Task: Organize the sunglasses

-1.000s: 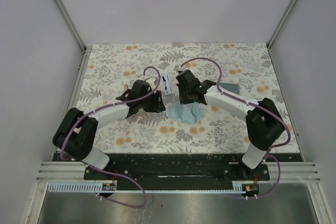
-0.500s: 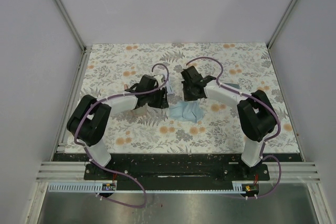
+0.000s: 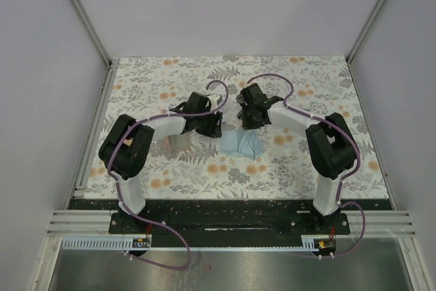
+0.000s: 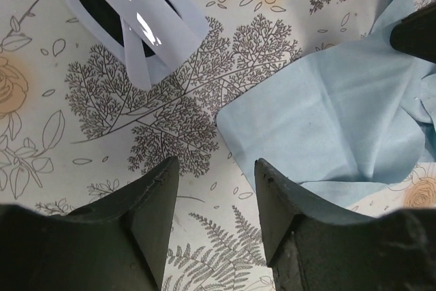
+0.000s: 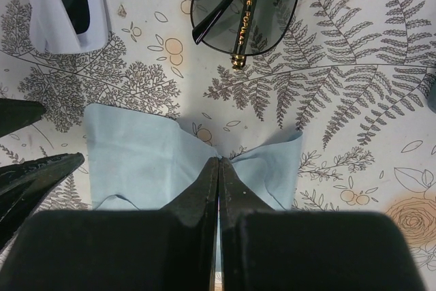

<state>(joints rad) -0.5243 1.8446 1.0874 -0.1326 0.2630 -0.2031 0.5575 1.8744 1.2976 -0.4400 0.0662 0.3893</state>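
Pinching the creased blue cloth (image 5: pixel 136 155), the right hand (image 5: pixel 218 163) is clamped; the left hand (image 4: pixel 214 168) gapes, empty

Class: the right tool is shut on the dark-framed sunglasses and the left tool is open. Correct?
No: the right wrist view shows the right tool shut on the light blue cloth, not the dark-framed sunglasses; the left tool is open.

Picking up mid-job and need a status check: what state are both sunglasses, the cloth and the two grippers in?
left gripper: open, holding nothing.
right gripper: shut on the blue cloth.
blue cloth: on the table, bunched where it is pinched.
white sunglasses: folded, lying free.
dark sunglasses: folded, lying free.
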